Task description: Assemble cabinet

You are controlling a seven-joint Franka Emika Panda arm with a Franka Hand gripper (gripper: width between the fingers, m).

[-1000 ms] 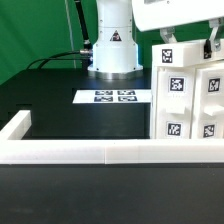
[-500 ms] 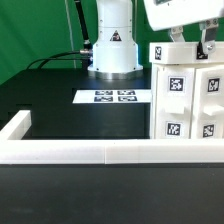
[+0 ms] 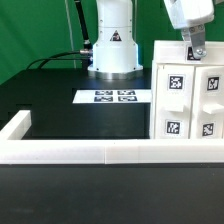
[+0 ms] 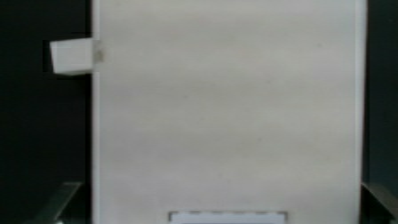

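The cabinet [image 3: 186,100] stands at the exterior view's right, a tall white box with several black-and-white tags on its front. My gripper [image 3: 195,48] hangs just over its top edge, and a small tag [image 3: 196,53] shows right under the fingers. In the wrist view a broad white cabinet panel [image 4: 222,110] fills the middle. My gripper [image 4: 222,200] straddles it, with the dark fingers [image 4: 63,200] spread wide. A small white block [image 4: 71,57] juts out beside the panel. The jaws look open, but most likely hold the panel between them.
The marker board [image 3: 113,97] lies flat on the black table in front of the robot base [image 3: 113,50]. A low white border rail [image 3: 80,152] runs along the front and up the exterior view's left side. Green backdrop behind.
My gripper has turned in place over the cabinet's top. The small tag under the fingers has shifted left with it. The cabinet body has not moved.
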